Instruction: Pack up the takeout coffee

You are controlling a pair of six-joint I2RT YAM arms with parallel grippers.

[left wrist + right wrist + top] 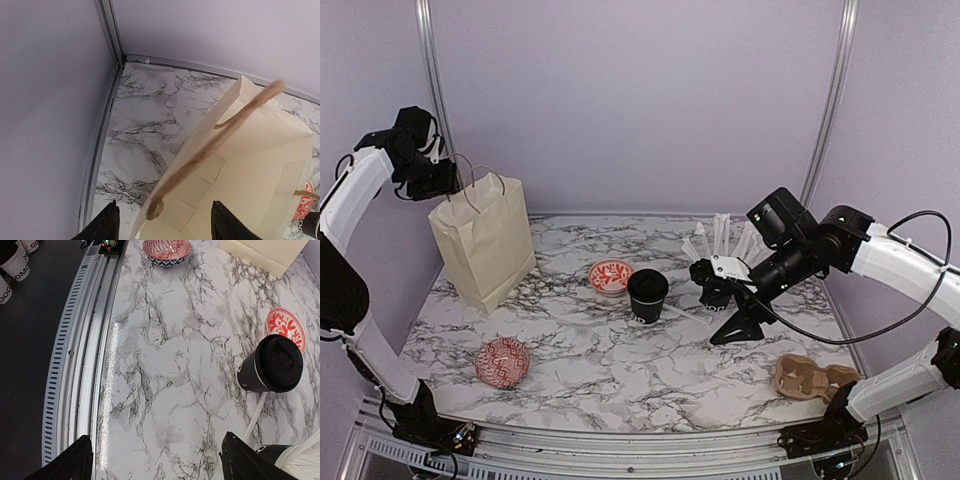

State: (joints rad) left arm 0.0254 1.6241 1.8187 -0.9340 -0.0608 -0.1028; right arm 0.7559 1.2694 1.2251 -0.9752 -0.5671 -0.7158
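— Your right claw first: how does it stand?
— My right claw point(156, 439) hangs well above the desk point(620, 385), jaws spread wide, nothing between them.
— What's closest to it?
— The black cup of white wrapped straws point(282, 457), just beside the finger on the right of my wrist view. One loose straw point(256, 412) lies on the marble between that cup and the coffee.
— And the takeout coffee?
— The takeout coffee point(270, 367) stands upright ahead of that same finger with its black lid point(282, 360) on, near the claw but apart from it. Just beyond it sits a red-and-white bowl point(286, 326).
— Farther out?
— A second patterned bowl point(167, 247) is well ahead, more toward the other finger. The paper bag point(265, 252) is at the far end, well apart from the claw.
— Your left claw?
— My left claw point(165, 202) is up over that bag's open mouth, jaws apart. A twine handle point(220, 135) runs into the gap between the fingers; I cannot tell whether they touch it. The coffee is well away from this claw, past the bag.
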